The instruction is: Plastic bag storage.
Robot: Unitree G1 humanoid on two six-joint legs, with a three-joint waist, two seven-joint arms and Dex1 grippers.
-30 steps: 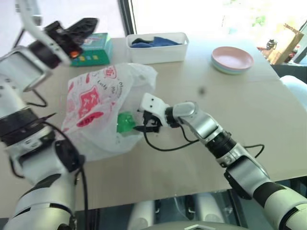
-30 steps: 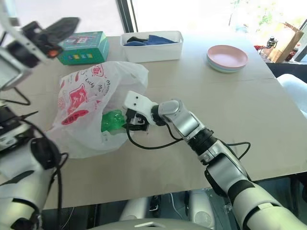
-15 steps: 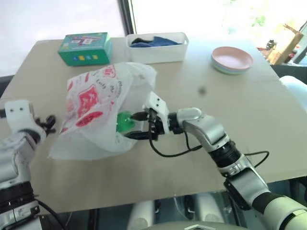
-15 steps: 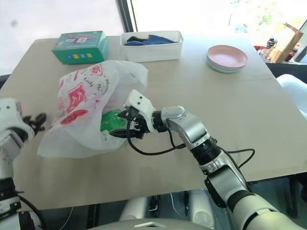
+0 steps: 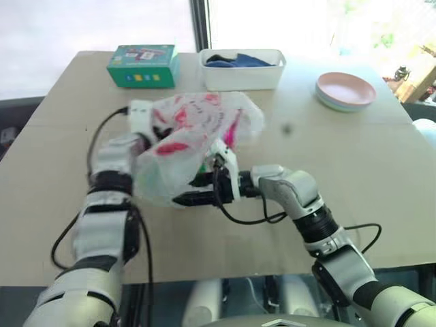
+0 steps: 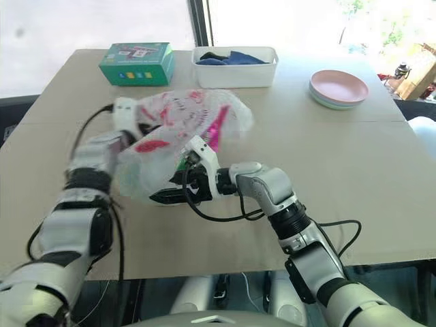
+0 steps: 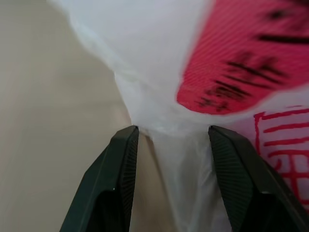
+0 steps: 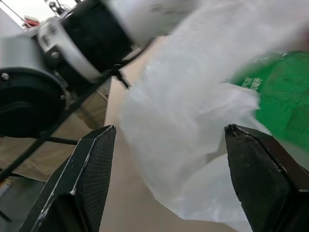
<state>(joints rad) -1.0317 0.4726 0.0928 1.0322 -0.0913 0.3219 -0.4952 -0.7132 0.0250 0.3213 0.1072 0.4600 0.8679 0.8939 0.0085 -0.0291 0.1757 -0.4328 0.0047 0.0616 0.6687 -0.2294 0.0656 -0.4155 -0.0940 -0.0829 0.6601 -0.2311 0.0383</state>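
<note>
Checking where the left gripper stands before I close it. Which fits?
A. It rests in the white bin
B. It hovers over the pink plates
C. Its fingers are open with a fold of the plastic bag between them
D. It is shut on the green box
C: in the left wrist view the left gripper has its two fingers spread apart, and a gathered fold of the plastic bag runs down between them.

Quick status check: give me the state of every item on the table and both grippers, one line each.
plastic bag: crumpled, bunched between both grippers, something green inside.
left gripper: fingers open, a twisted fold of bag between them.
right gripper: fingers open wide, bag between them.
green box: closed, lying flat.
white bin: open-topped, blue cloth inside.
pink plates: stacked, nothing on them.
</note>
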